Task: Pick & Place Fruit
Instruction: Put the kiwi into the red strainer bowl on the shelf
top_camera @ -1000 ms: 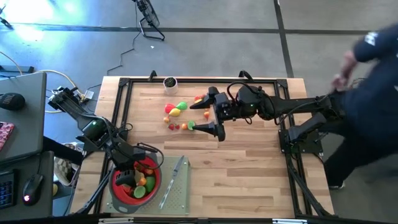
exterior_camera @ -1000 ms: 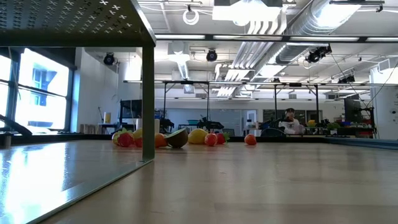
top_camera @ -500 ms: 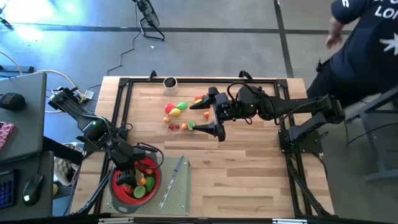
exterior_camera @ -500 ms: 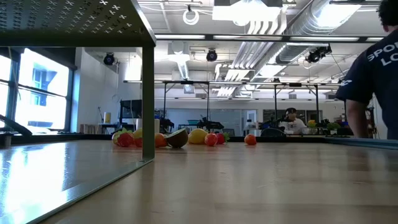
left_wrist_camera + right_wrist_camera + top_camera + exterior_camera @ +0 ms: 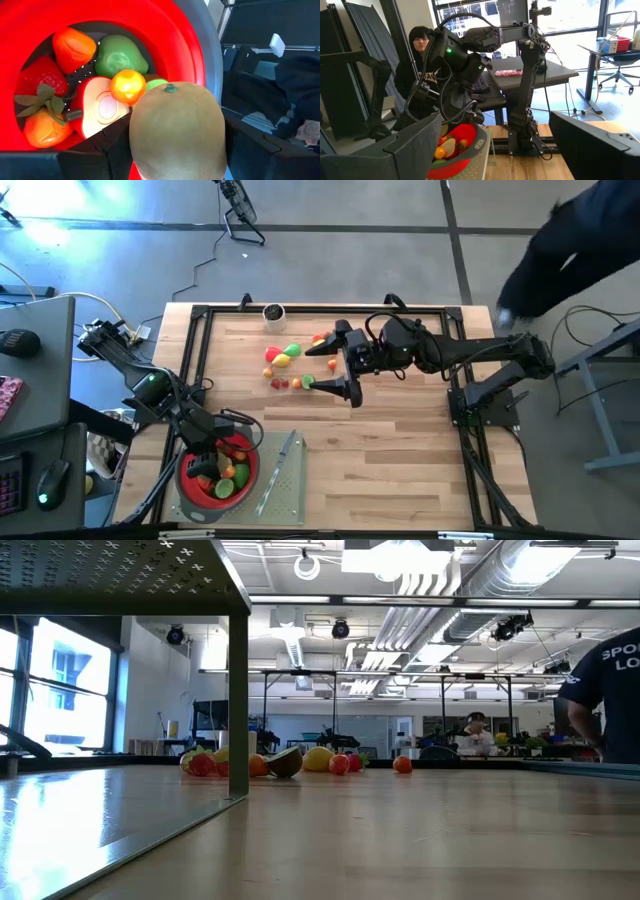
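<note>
My left gripper (image 5: 208,463) hangs over the red strainer (image 5: 186,470) at the table's near left corner, shut on a brown fruit (image 5: 177,132). Several fruits lie in the strainer (image 5: 165,30), among them a green one (image 5: 120,55) and an orange one (image 5: 127,86). More fruits (image 5: 285,355) rest on the wood at the far middle, also seen in the low view as a row of fruits (image 5: 285,762). My right gripper (image 5: 338,365) hovers open just right of them, pointing level toward the table's left; a small green fruit (image 5: 307,381) lies near one fingertip. My left gripper pinches the brown fruit by its two opposite sides (image 5: 137,135) between its two fingers (image 5: 107,150). The fingers slant down from the table's left. The fruit's stem end (image 5: 171,88) points away from the wrist, and the fruit hangs clear above the fruits in the strainer.
A slim grey knife (image 5: 280,465) lies on a grey-green board (image 5: 290,492) right of the strainer. A small white cup (image 5: 272,312) stands at the far edge. A person (image 5: 580,240) moves beyond the table's far right corner. Bare wood spans the near right.
Both arms and all fruits have kept still. Only the person beyond the table's right edge has moved about.
</note>
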`<state>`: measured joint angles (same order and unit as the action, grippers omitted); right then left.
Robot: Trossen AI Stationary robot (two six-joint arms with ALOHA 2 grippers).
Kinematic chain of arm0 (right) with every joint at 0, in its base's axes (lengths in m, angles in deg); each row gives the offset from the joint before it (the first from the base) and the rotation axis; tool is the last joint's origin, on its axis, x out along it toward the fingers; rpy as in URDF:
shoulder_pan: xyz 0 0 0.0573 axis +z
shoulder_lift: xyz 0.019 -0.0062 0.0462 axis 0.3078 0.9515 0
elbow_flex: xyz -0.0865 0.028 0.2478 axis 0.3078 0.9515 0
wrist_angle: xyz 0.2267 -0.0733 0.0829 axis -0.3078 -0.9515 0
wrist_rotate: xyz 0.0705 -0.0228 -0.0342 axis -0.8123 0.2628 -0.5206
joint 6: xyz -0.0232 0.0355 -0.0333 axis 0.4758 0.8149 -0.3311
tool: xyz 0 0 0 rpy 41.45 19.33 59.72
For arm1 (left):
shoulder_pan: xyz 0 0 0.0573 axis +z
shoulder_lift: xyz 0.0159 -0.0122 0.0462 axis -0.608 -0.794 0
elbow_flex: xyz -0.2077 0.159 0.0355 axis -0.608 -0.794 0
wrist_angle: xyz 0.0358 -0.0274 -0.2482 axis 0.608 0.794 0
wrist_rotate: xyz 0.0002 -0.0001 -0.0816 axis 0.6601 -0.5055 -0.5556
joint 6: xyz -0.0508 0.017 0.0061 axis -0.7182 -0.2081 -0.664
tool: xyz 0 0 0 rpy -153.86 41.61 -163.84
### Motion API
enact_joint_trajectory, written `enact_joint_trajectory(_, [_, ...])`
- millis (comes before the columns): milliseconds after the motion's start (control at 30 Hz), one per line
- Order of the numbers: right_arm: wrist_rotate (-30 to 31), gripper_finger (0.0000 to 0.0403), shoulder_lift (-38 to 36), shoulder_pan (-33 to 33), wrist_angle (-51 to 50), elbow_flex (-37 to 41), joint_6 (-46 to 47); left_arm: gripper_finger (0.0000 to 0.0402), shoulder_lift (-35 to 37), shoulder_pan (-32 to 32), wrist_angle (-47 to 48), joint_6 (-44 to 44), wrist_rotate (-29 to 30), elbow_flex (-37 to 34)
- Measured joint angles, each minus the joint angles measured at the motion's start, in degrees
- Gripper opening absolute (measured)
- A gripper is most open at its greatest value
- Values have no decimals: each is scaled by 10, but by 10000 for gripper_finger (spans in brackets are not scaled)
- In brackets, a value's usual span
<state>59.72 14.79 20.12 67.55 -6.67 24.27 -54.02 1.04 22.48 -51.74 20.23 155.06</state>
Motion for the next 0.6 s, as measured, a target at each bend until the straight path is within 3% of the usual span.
enact_joint_trajectory(600, [0, 362, 0, 0, 0, 0, 0, 248, 0, 0, -3, 3, 9, 0])
